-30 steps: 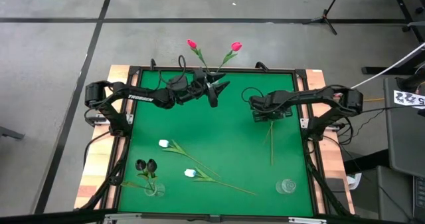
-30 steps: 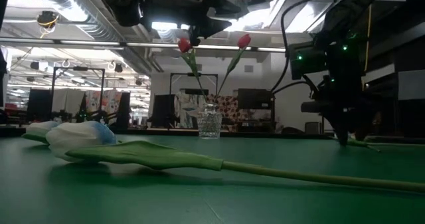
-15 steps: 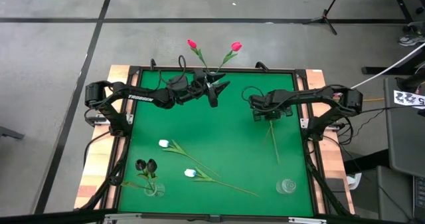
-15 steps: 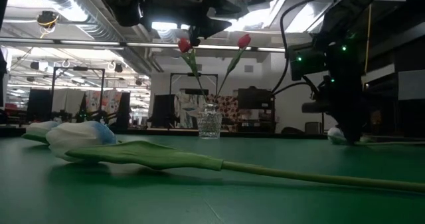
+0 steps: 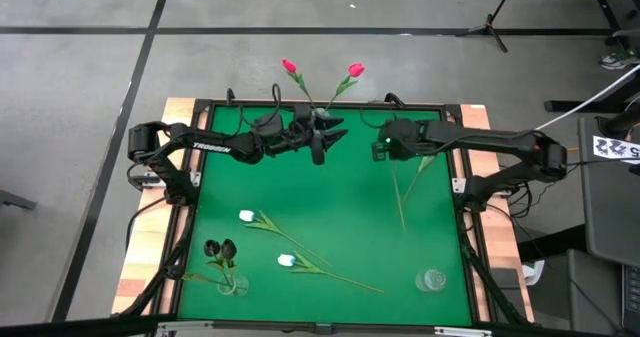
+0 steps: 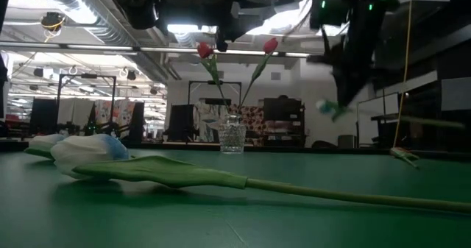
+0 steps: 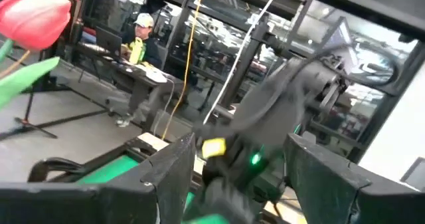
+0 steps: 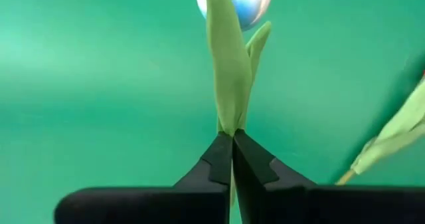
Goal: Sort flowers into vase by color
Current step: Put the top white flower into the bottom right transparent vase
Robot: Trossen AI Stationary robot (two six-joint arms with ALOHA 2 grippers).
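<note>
Reading what I can: white lettering runs along my left arm, over at nine o'clock from the table's middle, and it looks like "TROSSEN". Off at three o'clock, past the table's edge, a white tag carries black digits, too small for me to make out. Nothing else legible.

A green felt mat spreads beneath the right gripper, framed by a wooden tabletop edge. Beyond that gripper, on the grey floor, stands a dark tripod. Well out to its right side sits a black-and-white marker tag, with a white cable near it. Ahead of the left gripper, far off in the room, a person in a cap sits at a desk, beside a hanging yellow cable.
</note>
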